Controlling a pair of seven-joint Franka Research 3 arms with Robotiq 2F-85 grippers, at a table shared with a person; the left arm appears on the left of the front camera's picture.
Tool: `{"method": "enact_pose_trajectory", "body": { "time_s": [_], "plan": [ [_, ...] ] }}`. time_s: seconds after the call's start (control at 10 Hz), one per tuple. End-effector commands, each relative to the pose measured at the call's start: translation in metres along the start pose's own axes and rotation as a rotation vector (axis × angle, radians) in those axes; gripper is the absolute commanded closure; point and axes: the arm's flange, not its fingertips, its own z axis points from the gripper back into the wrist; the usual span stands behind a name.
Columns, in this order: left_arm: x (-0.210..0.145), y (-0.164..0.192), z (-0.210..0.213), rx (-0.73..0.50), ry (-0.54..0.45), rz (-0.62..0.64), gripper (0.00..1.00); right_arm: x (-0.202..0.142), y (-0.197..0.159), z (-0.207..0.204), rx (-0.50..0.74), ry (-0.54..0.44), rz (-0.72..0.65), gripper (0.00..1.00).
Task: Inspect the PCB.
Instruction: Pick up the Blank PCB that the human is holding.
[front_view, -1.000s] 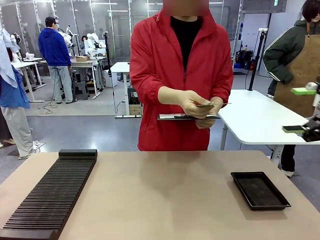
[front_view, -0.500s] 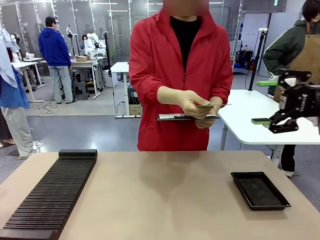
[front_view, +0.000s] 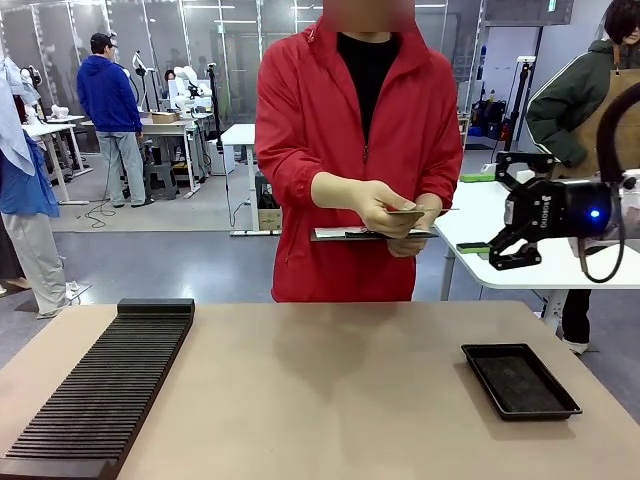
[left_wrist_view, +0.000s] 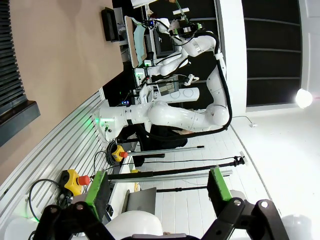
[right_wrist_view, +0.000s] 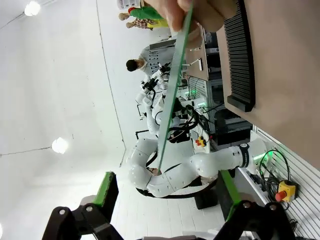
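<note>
1. Change: the right gripper (front_view: 476, 212) has swung in from the far right of the front view over the last second. It's now level with the person's hands (front_view: 378, 207), just right of them and not touching. The person and the table items haven't moved.
2. Right fingers are spread wide, with the green pads one above the other and nothing between them.
3. The thin flat green rectangular PCB (front_view: 408, 211) is off the table. The person at the far side holds it about waist high, roughly flat, just above a flat grey clipboard (front_view: 345, 234).
4. In the right wrist view the PCB (right_wrist_view: 172, 100) is edge-on, a thin green line pointing down toward the gap between the pads. Its free end looks short of them.
5. The left gripper (left_wrist_view: 157, 187) has its fingers spread and holds nothing. It faces back toward the robot's base, away from the action.
6. On the beige table (front_view: 330, 400), a long black ribbed rack (front_view: 105, 390) sits near left and a shallow black rectangular tray (front_view: 520, 380) near right.
7. My read: this is the handover approach, and inspection hasn't started. Next, the pads need to straddle the board's free edge and close.
8. Risks: the board is thin, so a skewed approach could clip the person's fingers or give a crooked grip.
</note>
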Motion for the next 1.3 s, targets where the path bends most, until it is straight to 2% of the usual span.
{"method": "enact_pose_trajectory", "body": {
  "time_s": [0.0, 0.4, 1.2],
  "plan": [
    [0.001, -0.001, 0.002, 0.004, -0.001, 0.002, 0.00, 0.019, 0.007, -0.018, 0.014, -0.004, -0.057, 0.00],
    [0.001, -0.001, 0.002, 0.004, -0.001, 0.002, 0.00, 0.035, 0.001, -0.038, 0.031, 0.002, -0.106, 0.00],
    [0.001, -0.001, 0.002, 0.004, -0.001, 0.002, 0.00, 0.034, -0.002, -0.042, 0.041, 0.021, -0.110, 0.79]
  ]
}}
